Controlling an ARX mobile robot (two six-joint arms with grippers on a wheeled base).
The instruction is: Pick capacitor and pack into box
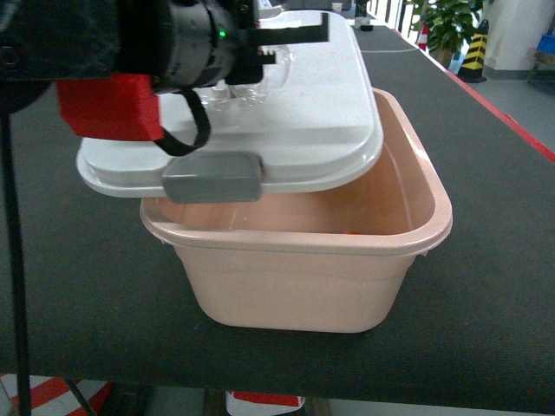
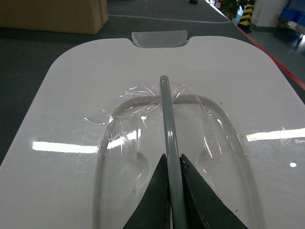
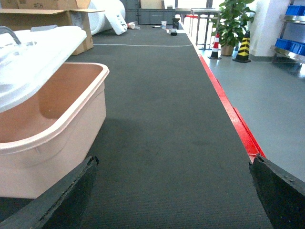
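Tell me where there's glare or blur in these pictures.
Left wrist view: bright light streaks glare on the white lid, and the left end effector is soft up close. Head view: the arm is blurred. Right wrist view: even light, dark blurry fingers at corners.

You have one pale pink rectangular plastic tub [image 1: 303, 277] at the centre of the head view, with one white plastic lid [image 1: 286, 121] across its upper left, and that lid carries two grey latches [image 1: 212, 184] and one clear handle [image 2: 170, 157]. At the upper left of the right wrist view you can count one brown cardboard carton [image 3: 52, 16]. Towards the upper right there stand one leafy green potted plant [image 3: 233, 24], one red-and-white traffic cone [image 3: 216, 45] and one yellow-and-black striped post [image 3: 243, 47], with blue plastic bins [image 3: 291, 46] too cropped to count.
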